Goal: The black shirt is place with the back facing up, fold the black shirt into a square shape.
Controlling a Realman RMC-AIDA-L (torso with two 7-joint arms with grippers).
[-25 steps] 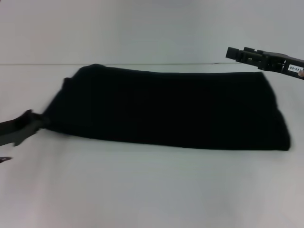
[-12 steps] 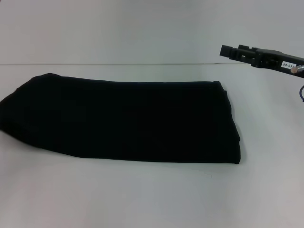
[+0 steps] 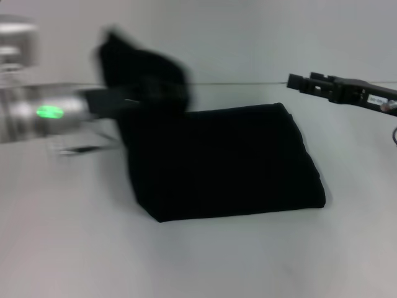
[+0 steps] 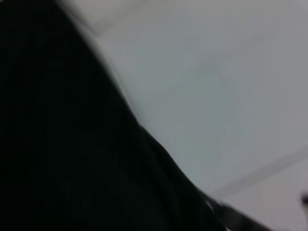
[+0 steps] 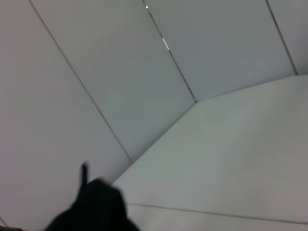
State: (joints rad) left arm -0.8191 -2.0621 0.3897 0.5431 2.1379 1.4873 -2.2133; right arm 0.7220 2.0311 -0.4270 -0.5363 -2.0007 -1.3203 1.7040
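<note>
Left hand (image 3: 133, 102) gripping black shirt (image 3: 229, 161)

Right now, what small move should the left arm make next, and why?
Probably carry the lifted end of the black shirt further toward the right and lay it over the flat part. The left claw holds that end raised; the right claw hovers aside.

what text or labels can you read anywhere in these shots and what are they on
No text can be read.
Right gripper: a small white label sits further back on the arm, but its print is too blurred to read.
Black shirt: plain black on the side showing, no lettering visible.
Left arm: only a green light, no text.
</note>
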